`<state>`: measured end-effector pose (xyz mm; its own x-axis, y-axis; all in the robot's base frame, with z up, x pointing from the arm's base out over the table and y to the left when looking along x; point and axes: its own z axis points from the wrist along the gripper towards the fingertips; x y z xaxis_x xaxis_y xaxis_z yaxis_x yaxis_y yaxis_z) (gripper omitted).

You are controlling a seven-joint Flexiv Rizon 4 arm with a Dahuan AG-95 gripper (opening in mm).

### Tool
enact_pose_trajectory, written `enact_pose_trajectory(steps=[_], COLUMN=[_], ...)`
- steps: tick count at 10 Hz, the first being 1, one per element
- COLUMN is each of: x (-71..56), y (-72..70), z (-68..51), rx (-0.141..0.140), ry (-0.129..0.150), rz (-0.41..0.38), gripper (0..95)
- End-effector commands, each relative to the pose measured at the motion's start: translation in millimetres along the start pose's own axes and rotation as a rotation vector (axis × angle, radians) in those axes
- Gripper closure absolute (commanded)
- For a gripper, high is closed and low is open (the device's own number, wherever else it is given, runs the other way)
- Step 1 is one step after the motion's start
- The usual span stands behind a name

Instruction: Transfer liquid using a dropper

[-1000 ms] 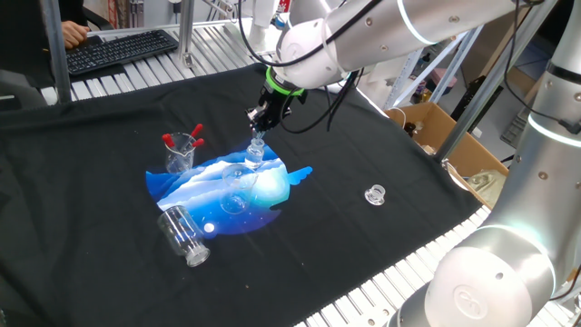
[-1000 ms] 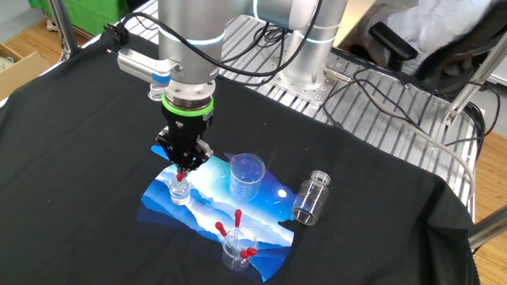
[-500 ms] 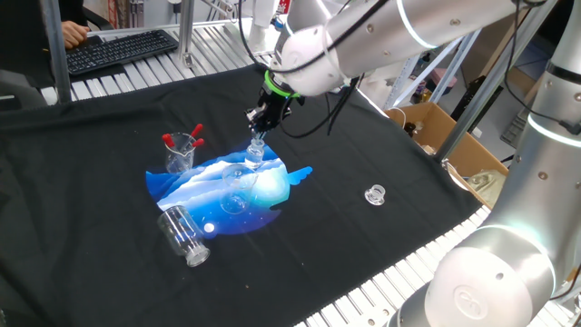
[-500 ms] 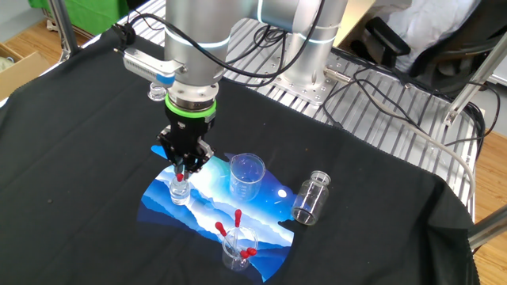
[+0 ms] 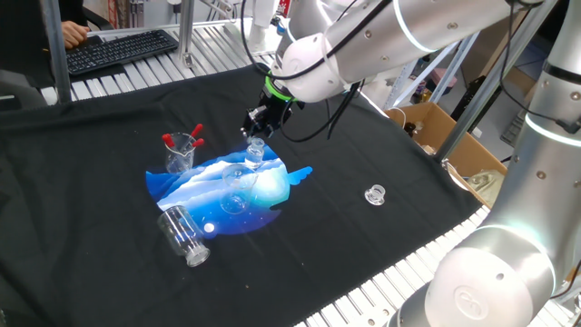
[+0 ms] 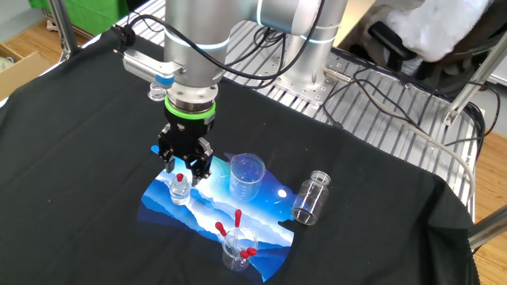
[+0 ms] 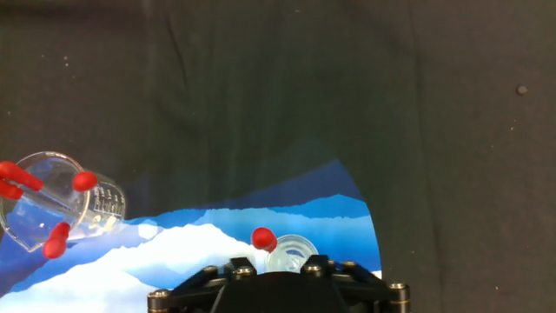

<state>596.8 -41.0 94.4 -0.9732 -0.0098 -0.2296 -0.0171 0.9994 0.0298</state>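
Now the hand (image 6: 185, 168) is hovering right above the small glass bottle (image 6: 181, 190), fingers spread apart w/ nothing between them. The dropper (image 6: 181, 180) is standing in that bottle, red bulb up, leaning on the rim; the hand view is showing the bulb (image 7: 263, 237) just beside the bottle's mouth (image 7: 290, 253). So the dropper is sitting free, not gripped. Judging progress: it's parked in the bottle, either set back after a squeeze or let go mid-step, can't tell which. The beaker (image 6: 247, 176), just beside the bottle on the blue mat (image 6: 273, 207), is looking empty as far as the pics show, so the actual transfer probably isn't finished. Further from the bottle, a cup w/ spare red-bulb droppers (image 6: 234, 241) is standing at the mat's edge, and a bigger jar (image 6: 310, 199) is lying on its side on the tabletop (image 6: 380, 214).
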Motion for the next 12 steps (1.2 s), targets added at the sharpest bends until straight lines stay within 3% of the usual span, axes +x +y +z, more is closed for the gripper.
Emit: enact_pose_trajectory(steps=[1,6,7,10,11,12], x=[-1.8,-8.3,-8.3,-7.9,-7.9,-7.8], y=[3.5,7.0,7.0,7.0,7.0,7.0], z=[0.5,1.6,1.6,1.6,1.6,1.6], rx=[-0.005,-0.007,-0.008,-0.004,-0.003,-0.002], ry=[0.001,0.004,0.005,0.005,0.004,0.003], rz=[-0.005,-0.01,-0.015,-0.021,-0.022,-0.022], gripper=[57.0,57.0,76.0,76.0,95.0,95.0])
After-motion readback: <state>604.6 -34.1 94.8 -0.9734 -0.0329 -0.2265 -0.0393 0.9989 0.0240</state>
